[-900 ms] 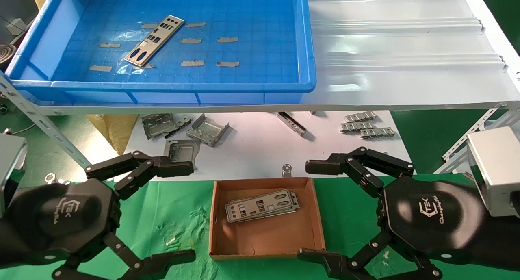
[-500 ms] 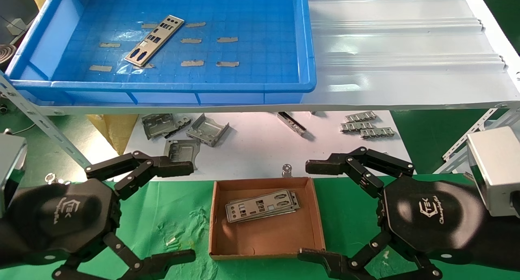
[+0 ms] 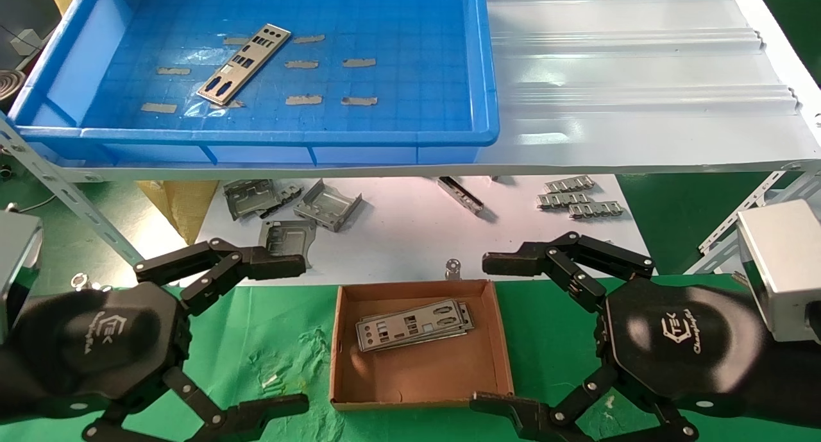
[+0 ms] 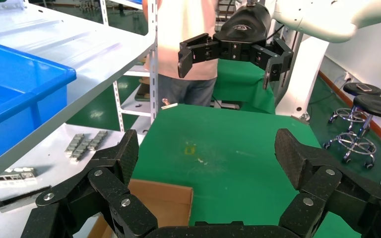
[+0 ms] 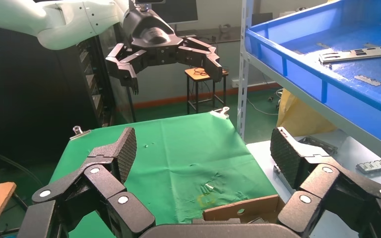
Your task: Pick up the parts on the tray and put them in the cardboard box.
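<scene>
This is a factory-like workshop: a metal rack shelf carries a blue tray, loose grey metal brackets lie on a white sheet, the bench has a green cloth, and round stools stand on a green floor

Head view downward; wrist views facing inward over shared cardboard box.

Bright-blue grid-floored tray, brown cardboard box, silver-grey punched parts
</scene>
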